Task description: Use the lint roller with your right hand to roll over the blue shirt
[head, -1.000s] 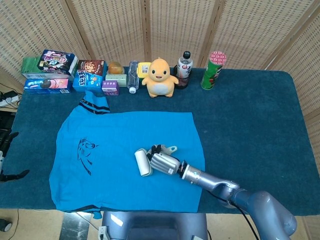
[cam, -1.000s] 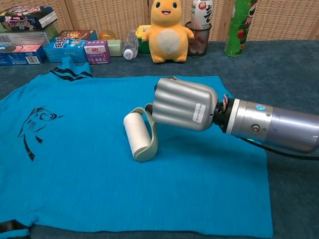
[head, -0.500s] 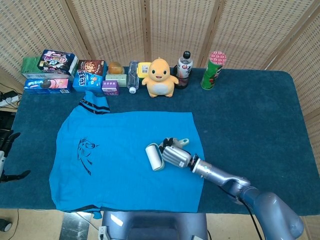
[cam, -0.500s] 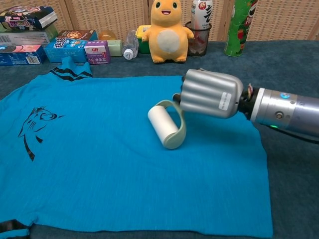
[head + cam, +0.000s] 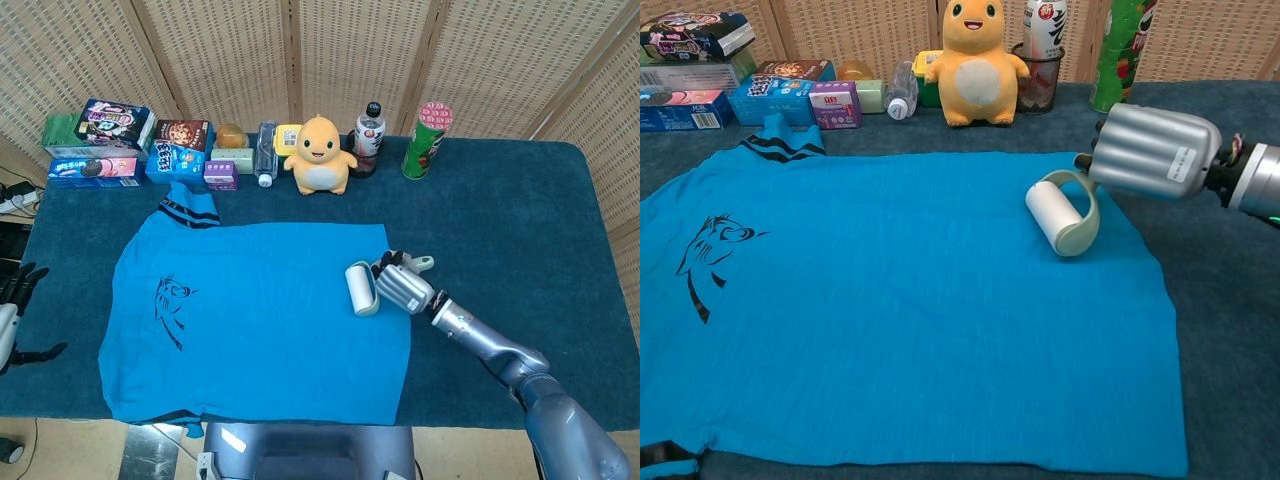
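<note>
While my right hand (image 5: 402, 288) clamps the roller (image 5: 359, 288) at center right | shirt (image 5: 260, 320) flat on blue table (image 5: 520, 230) | wicker screens (image 5: 350, 50) behind | left hand (image 5: 12, 300) spread at left edge.

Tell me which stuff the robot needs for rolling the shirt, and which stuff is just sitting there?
Needed for the job:
right hand
lint roller, held by that hand
blue shirt, spread flat

Just sitting there:
yellow plush toy
green can
drink bottle
snack boxes
left hand, off at the table's edge
</note>
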Robot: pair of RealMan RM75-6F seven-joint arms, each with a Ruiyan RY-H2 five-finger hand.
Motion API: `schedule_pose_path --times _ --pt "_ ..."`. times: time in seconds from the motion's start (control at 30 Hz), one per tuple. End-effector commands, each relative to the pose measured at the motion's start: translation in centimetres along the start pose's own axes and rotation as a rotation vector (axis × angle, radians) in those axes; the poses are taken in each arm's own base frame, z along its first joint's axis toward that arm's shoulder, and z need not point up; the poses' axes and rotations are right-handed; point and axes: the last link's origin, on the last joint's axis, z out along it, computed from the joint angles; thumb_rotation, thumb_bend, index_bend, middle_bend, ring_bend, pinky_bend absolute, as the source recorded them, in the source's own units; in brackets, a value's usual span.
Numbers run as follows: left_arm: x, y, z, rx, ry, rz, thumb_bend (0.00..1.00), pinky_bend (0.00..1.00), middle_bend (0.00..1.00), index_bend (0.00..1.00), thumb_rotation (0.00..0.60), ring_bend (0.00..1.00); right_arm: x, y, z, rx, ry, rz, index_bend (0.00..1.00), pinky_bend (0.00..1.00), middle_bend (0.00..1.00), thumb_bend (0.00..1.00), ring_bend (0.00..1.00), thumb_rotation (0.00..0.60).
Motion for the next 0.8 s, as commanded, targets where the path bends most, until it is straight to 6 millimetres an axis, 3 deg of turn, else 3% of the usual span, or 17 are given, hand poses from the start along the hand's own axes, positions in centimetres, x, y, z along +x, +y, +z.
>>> schedule_pose_path --times 0.03,0.3,0.47,0.53,0.57,0.63,0.73,0.8 --pt "0.0 0.0 0.0 0.000 -0.001 0.001 0.17 0.10 0.00 0.00 0.600 0.00 -0.1 0.8 0.3 -0.059 -0.014 0.057 0.51 0.99 0.71 1.00 0.68 0.600" --pt "0.1 -0.1 -0.1 0.003 0.002 -0.005 0.17 0.10 0.00 0.00 0.600 0.00 -2.3 3.9 0.7 -0.173 -0.105 0.092 0.51 0.99 0.71 1.00 0.68 0.600" --pt "0.1 -0.1 -0.1 0.002 -0.004 -0.005 0.17 0.10 0.00 0.00 0.600 0.00 -5.0 5.0 -1.0 -0.234 -0.242 0.108 0.49 0.96 0.70 1.00 0.65 0.600" --pt "0.0 -0.1 -0.1 0.000 -0.007 -0.005 0.17 0.10 0.00 0.00 0.600 0.00 -5.8 5.0 -2.2 -0.258 -0.288 0.133 0.43 0.92 0.65 0.97 0.60 0.600" --pt "0.0 0.0 -0.1 -0.001 -0.009 -0.004 0.17 0.10 0.00 0.00 0.600 0.00 -6.1 4.8 -2.7 -0.265 -0.307 0.139 0.36 0.87 0.58 0.90 0.55 0.600" --pt "-0.2 0.1 -0.1 -0.002 -0.019 -0.006 0.18 0.10 0.00 0.00 0.600 0.00 -6.8 4.4 -3.4 -0.271 -0.363 0.157 0.19 0.75 0.42 0.63 0.41 0.600" --pt "-0.3 0.2 -0.1 -0.008 -0.034 -0.005 0.17 0.10 0.00 0.00 0.600 0.00 -6.9 3.5 -3.8 -0.296 -0.401 0.241 0.05 0.65 0.25 0.34 0.26 0.600" --pt "-0.3 0.3 -0.2 -0.015 -0.036 -0.006 0.17 0.10 0.00 0.00 0.600 0.00 -6.6 2.6 -3.9 -0.309 -0.413 0.329 0.01 0.56 0.16 0.20 0.18 0.600"
